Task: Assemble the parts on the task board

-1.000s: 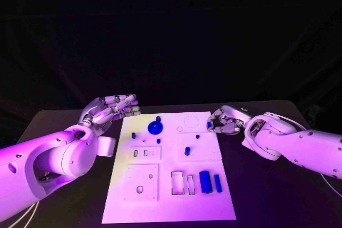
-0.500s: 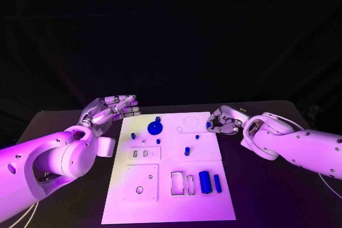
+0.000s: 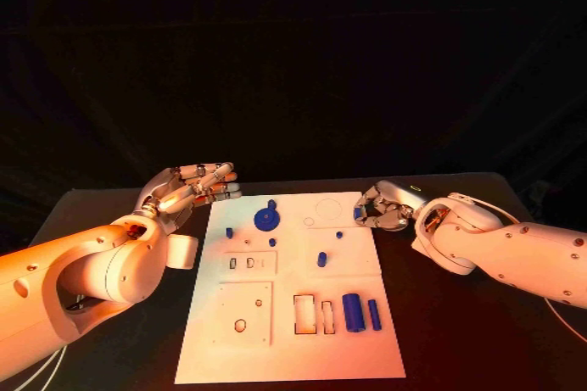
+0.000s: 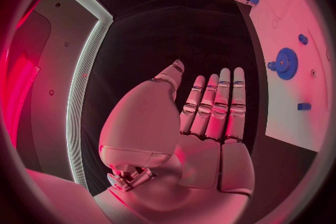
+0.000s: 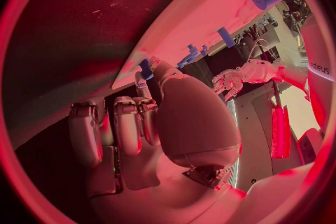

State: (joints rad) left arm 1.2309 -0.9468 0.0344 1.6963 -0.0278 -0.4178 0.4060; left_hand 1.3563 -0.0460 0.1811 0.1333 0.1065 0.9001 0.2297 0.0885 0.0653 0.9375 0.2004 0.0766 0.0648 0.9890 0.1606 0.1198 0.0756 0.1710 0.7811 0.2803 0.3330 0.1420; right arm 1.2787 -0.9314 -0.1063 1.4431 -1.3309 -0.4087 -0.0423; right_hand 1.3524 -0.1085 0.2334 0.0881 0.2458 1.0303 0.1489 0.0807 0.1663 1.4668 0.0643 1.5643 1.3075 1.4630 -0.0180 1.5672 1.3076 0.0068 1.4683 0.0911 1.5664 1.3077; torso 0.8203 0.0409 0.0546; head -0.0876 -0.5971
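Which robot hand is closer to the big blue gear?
The left hand, though not by much. It hovers off the task board's far left corner, beside the blue gear. The right hand sits at the board's right edge, pinching a small blue part.

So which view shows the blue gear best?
The head view: the blue gear sits unobstructed on the far part of the task board, seen from above with neighbouring parts around it. The left wrist view shows it too, teeth visible, but bent near the rim. In the right wrist view I cannot pick it out.
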